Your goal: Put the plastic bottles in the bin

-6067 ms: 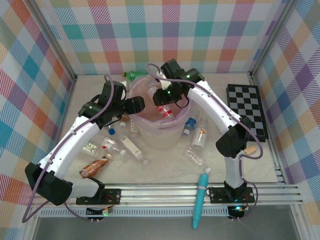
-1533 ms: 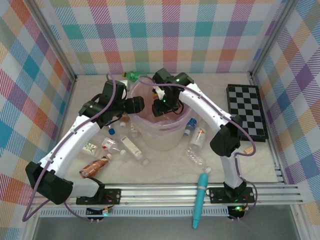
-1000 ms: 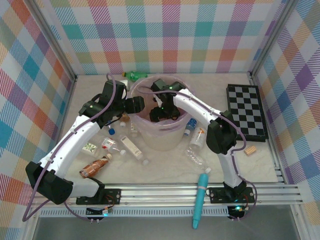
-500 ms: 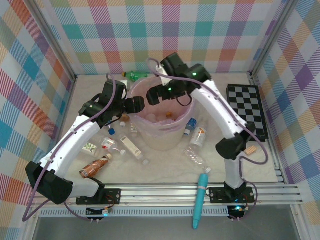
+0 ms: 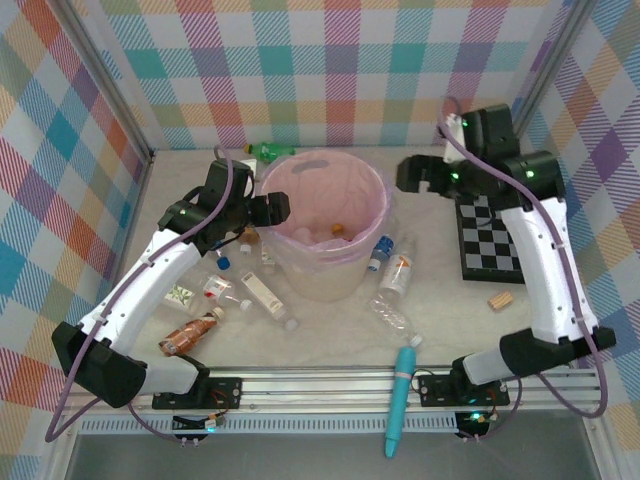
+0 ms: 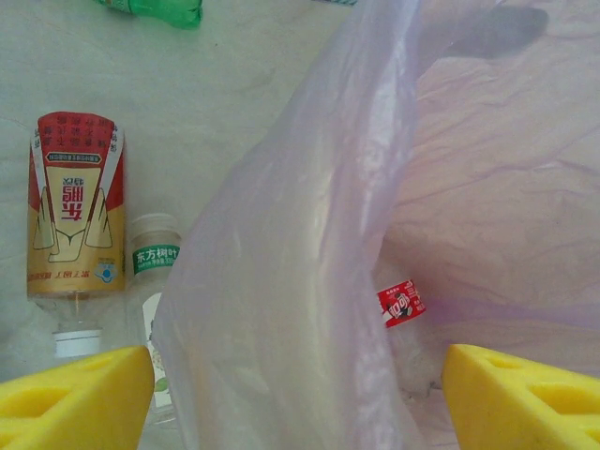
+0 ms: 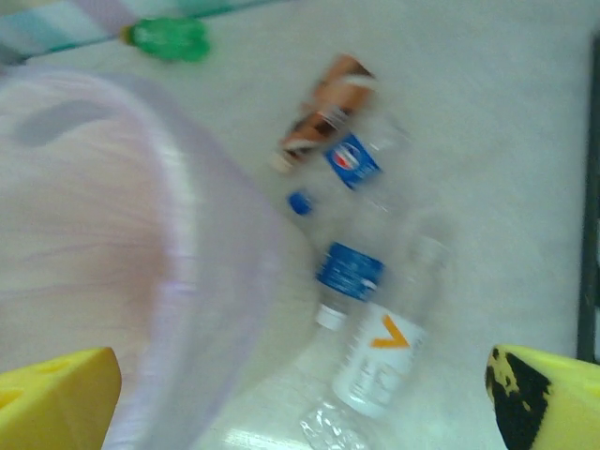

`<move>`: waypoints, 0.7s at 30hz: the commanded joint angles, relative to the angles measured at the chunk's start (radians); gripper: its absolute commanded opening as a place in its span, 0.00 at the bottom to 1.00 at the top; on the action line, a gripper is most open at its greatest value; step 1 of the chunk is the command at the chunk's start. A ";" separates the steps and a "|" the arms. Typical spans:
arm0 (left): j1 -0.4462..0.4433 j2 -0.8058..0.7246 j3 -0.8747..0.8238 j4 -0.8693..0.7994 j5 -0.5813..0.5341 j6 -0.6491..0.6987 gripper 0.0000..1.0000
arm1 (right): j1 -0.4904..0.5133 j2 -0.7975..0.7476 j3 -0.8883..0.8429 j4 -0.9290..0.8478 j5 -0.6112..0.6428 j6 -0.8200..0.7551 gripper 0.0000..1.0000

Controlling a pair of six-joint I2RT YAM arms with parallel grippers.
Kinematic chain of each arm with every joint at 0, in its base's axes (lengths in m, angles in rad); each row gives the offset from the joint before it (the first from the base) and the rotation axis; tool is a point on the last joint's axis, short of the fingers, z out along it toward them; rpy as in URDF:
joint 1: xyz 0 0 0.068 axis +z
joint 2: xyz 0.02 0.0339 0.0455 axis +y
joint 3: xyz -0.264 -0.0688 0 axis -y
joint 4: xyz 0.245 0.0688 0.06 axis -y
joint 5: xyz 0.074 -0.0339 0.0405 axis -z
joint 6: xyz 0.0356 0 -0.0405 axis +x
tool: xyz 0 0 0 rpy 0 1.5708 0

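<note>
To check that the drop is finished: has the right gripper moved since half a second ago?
Yes. The right gripper has left the mouth of the bin and swung right, toward the checkered board.

overhead plus close wrists, likely sharing bin (image 5: 322,283)

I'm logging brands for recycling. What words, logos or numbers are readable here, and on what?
"东鹏": red-and-gold bottle; small print too fine to read.
"东方树叶": green band on the small white-capped bottle.
Red label behind the pink bag: too small to read.
Blue round logo on a clear bottle, orange "V" on a white-labelled bottle: blurred, no words legible.
</note>
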 commanded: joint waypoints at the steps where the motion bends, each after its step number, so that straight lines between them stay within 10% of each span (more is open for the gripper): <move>1: -0.009 0.009 0.020 -0.003 -0.005 0.017 0.80 | -0.047 -0.033 -0.157 -0.018 -0.048 0.070 0.99; 12: -0.009 -0.006 0.003 -0.007 -0.020 0.014 0.86 | -0.047 -0.045 -0.770 0.364 -0.194 0.205 1.00; 21: -0.010 -0.004 -0.008 0.000 -0.008 -0.002 0.87 | -0.031 0.123 -0.894 0.622 -0.268 0.245 1.00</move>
